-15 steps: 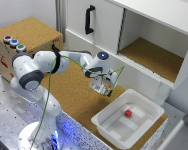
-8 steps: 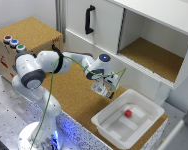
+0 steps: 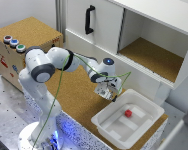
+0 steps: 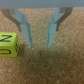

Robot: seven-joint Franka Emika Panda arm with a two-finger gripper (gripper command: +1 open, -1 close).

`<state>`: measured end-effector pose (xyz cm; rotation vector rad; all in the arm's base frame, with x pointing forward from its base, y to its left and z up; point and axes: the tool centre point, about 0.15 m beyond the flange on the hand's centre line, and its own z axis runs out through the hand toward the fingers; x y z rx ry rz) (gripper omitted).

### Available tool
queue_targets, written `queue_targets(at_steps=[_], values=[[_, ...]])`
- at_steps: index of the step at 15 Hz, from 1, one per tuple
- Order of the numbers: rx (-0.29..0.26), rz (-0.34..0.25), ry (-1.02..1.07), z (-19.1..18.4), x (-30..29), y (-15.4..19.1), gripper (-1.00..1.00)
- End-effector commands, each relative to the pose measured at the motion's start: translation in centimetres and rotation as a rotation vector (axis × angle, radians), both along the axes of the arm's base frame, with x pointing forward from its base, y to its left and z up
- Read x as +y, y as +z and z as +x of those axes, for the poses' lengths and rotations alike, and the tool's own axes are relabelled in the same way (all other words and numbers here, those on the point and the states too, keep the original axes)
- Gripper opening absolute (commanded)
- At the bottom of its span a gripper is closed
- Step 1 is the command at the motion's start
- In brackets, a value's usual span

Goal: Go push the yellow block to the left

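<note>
In the wrist view the yellow block [image 4: 9, 44], a small cube with dark markings, rests on the cork surface just outside one of my fingers [image 4: 25, 32]. My gripper [image 4: 39, 45] stands with its fingertips several centimetres above the cork, apart, with nothing between them. In the exterior view the gripper [image 3: 108, 92] hangs low over the cork tabletop beside the left edge of the white tray [image 3: 144, 97]. The yellow block cannot be made out in that view.
A small red block [image 3: 128, 113] lies inside the white tray. A white cabinet with a black handle [image 3: 88, 20] and an open compartment [image 3: 149, 55] stands behind. A cork-topped box with coloured buttons [image 3: 14, 42] is at the exterior view's left.
The gripper has moved down toward the cork surface and slightly toward the exterior view's right, closer to the tray's edge.
</note>
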<state>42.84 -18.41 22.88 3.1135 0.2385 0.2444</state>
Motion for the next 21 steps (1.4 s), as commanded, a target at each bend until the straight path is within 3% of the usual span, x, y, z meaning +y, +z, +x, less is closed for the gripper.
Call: queue_targets(at_steps=[1,12,21], values=[[0.09,0.037,0.061,2.3,1.8,-1.7,-1.0],[0.115,0.123,0.013,0.5,8.7,-1.6,-1.0],[0.164,0.111,0.027,1.1,15.2,-2.3,-1.0]])
